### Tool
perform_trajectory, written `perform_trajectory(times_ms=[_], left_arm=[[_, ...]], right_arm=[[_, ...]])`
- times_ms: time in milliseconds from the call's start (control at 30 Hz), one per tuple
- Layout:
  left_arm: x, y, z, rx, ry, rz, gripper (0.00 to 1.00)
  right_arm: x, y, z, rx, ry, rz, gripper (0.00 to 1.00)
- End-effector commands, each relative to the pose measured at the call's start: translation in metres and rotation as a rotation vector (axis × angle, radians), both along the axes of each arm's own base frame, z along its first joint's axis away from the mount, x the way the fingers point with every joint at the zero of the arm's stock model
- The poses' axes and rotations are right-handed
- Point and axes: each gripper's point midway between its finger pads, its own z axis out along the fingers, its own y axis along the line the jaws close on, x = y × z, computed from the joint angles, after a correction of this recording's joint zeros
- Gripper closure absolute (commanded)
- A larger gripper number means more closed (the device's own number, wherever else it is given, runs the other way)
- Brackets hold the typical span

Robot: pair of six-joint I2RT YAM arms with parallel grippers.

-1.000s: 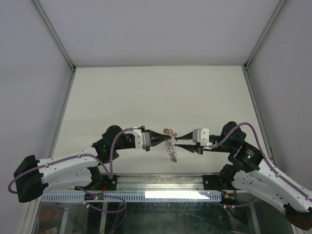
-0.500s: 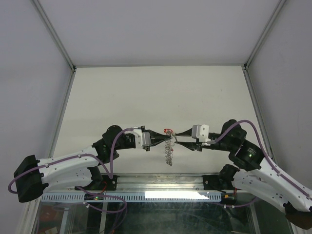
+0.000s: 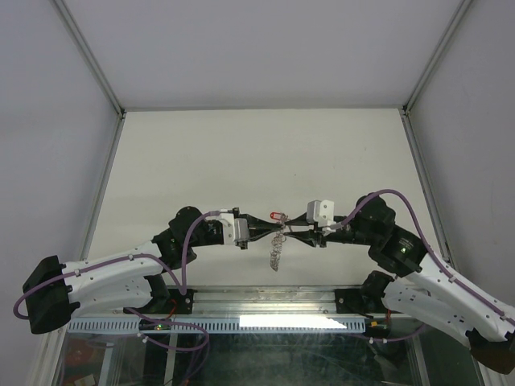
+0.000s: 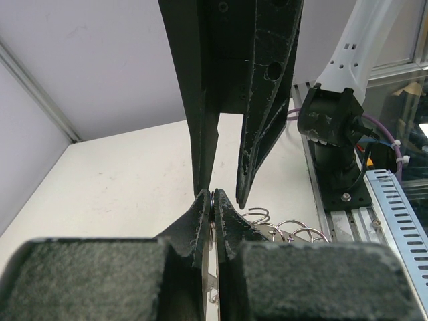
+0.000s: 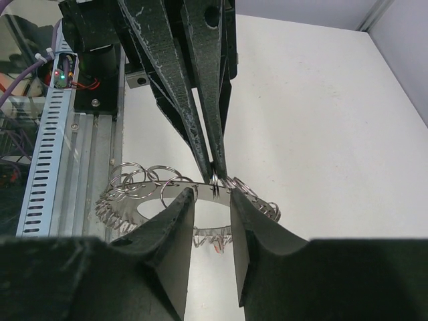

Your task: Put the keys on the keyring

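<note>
The keyring (image 3: 276, 252) hangs edge-on between the two grippers above the table's front middle. In the right wrist view it (image 5: 137, 196) is a flat metal ring strung with many small split rings and silver keys. My left gripper (image 3: 269, 231) is shut on its rim (image 4: 212, 198). My right gripper (image 3: 293, 233) is open, its fingers straddling the same rim (image 5: 212, 199) just beside the left fingertips (image 5: 215, 170). The red-tagged key (image 3: 278, 215) shows just behind the grippers' tips. A small red speck (image 5: 218, 247) shows under the ring.
The white table (image 3: 257, 153) runs back to grey walls and metal corner posts. A metal rail (image 3: 265, 301) with the arm bases lies along the near edge. The right arm's base (image 4: 334, 140) and a slotted cable duct (image 5: 47, 134) stand close to the hanging ring.
My right arm has moved left and turned, bringing its fingers up to the ring's rim. The keyring has swung left and hangs narrower. The red tag now shows more plainly.
</note>
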Motion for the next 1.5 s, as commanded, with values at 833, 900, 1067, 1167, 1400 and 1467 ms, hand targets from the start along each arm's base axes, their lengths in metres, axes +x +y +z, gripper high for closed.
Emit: perform_trajectory(times_ms=[833, 900, 1067, 1167, 1400, 1467], left_arm=[[-0.008, 0.004, 0.056, -0.128, -0.057, -0.030, 1.00], [-0.006, 0.009, 0.060, -0.146, -0.043, -0.002, 0.91], [-0.005, 0.026, 0.066, -0.179, -0.017, 0.051, 0.75], [-0.008, 0.031, 0.057, -0.157, -0.003, 0.051, 0.68], [-0.012, 0.028, 0.035, -0.097, 0.023, 0.024, 0.55], [-0.012, 0.025, 0.028, -0.074, 0.025, 0.013, 0.55]], right_arm=[[0.002, 0.009, 0.028, 0.096, -0.058, 0.024, 1.00], [0.002, 0.006, 0.032, 0.115, -0.070, 0.008, 1.00], [0.001, 0.000, 0.039, 0.153, -0.083, -0.014, 1.00], [-0.001, -0.001, 0.045, 0.181, -0.090, -0.014, 1.00], [-0.004, -0.002, 0.056, 0.212, -0.103, -0.002, 1.00], [-0.006, -0.002, 0.058, 0.217, -0.106, 0.004, 1.00]])
